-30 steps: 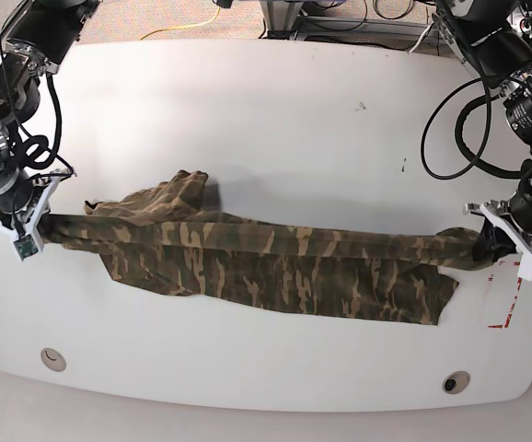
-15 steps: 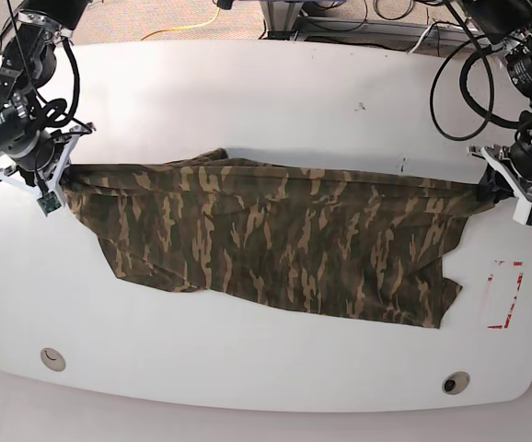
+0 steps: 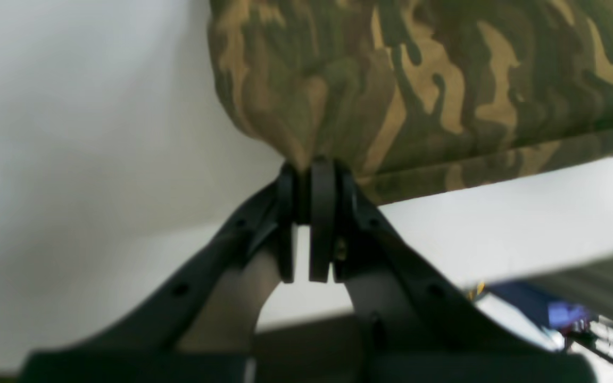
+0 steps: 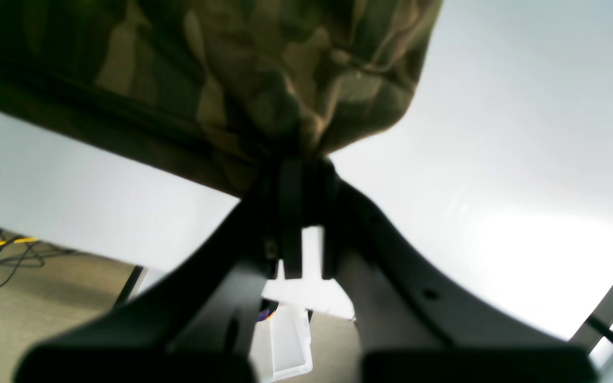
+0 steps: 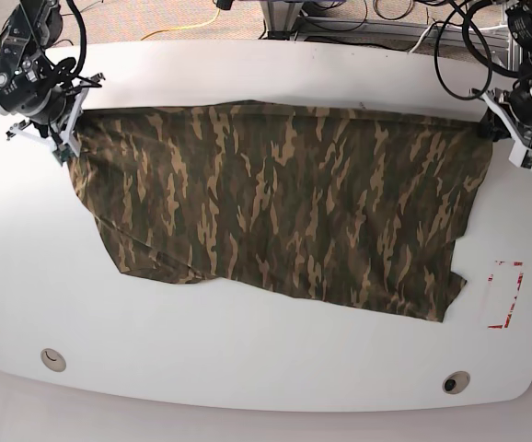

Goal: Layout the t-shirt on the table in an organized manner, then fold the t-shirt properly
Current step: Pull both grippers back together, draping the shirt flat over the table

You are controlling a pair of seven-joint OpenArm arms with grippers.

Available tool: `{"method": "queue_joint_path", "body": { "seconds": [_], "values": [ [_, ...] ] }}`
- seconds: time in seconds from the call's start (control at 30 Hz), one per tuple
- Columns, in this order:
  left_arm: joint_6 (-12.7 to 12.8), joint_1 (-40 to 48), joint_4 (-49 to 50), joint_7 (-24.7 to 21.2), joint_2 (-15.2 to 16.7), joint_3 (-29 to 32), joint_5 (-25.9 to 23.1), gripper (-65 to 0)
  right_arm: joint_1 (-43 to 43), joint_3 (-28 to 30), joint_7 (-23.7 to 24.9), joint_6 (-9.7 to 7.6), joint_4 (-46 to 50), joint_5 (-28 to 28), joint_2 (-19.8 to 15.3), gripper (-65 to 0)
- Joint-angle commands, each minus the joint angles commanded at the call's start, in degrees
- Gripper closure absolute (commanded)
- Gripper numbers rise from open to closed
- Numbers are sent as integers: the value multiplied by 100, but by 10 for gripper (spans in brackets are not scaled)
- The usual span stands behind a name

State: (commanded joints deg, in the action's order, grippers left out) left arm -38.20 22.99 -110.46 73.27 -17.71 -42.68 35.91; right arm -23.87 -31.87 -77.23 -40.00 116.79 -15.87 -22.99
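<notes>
The right gripper (image 5: pixel 68 138) is at the far left of the smooth white desk (image 5: pixel 248 55). Its jaws are pressed together on a bunched corner of the t-shirt (image 5: pixel 284 203). The soft cloth has green, brown and tan patches and lies spread wide across the desk. At the far right, the left gripper (image 5: pixel 484 126) pinches the other corner the same way.

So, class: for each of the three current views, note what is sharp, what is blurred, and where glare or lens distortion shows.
Base view: sharp; the camouflage-print cloth t-shirt reads clearly, and the white tabletop's edges bow, which suggests wide-angle distortion. Left wrist view: soft throughout, the black left tool blurred at the bottom. Right wrist view: also soft, with bright glare on the tabletop to the right of the right tool.
</notes>
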Motion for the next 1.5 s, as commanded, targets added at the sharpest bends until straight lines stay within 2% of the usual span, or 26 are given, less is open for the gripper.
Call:
{"method": "queue_joint_path", "body": {
  "seconds": [0.23,0.4,0.83,1.1,1.4,1.5],
  "values": [
    [-9,563,0,-9,-35,-26,0,0,-519,9,0,0,0,0,26,-3],
    [-9,835,18,-9,-26,-26,-18,0,-756,9,0,0,0,9,246,-3],
    [44,536,44,-9,-149,18,-35,-4,-545,18,0,0,-18,9,281,-5],
    [0,132,44,18,-149,70,-598,-4,-290,18,0,0,-35,35,281,-6],
    [0,316,44,18,-158,149,-642,-4,-387,18,0,0,-35,44,290,-6],
    [0,448,44,9,-158,149,-642,-3,-519,18,0,0,-35,44,422,-6]
  ]
}}
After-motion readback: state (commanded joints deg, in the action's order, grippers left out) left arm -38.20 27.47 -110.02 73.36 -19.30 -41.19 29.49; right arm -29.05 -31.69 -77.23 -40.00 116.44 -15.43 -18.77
